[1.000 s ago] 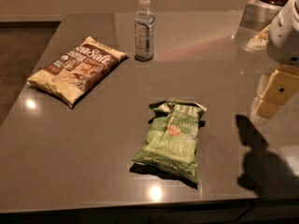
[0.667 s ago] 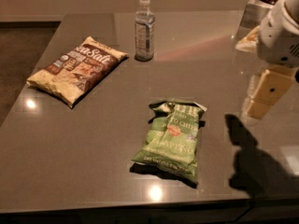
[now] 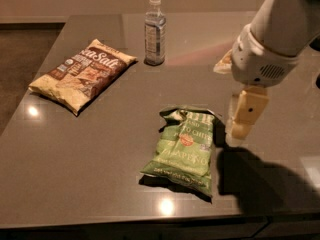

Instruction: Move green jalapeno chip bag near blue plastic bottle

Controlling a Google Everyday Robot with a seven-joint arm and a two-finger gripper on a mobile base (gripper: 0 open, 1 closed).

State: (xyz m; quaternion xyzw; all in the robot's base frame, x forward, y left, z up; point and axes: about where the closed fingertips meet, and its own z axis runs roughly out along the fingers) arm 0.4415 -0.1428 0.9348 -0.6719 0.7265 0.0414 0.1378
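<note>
The green jalapeno chip bag [image 3: 184,148] lies flat on the dark table [image 3: 100,149], near the front middle, its top end pointing away from me. The blue plastic bottle [image 3: 155,30] stands upright with a white cap at the back middle, well beyond the bag. My gripper [image 3: 240,130] hangs from the white arm at the right, pointing down, just to the right of the bag's upper end and a little above the tabletop. It holds nothing that I can see.
A larger brown-and-cream Sea Salt bag [image 3: 83,73] lies at the back left, left of the bottle. The table's front edge runs just below the green bag. The arm casts a dark shadow [image 3: 255,181] on the table at the front right.
My arm and gripper have moved left and forward from the right edge to just beside the green bag. The bags and the bottle have not moved.
</note>
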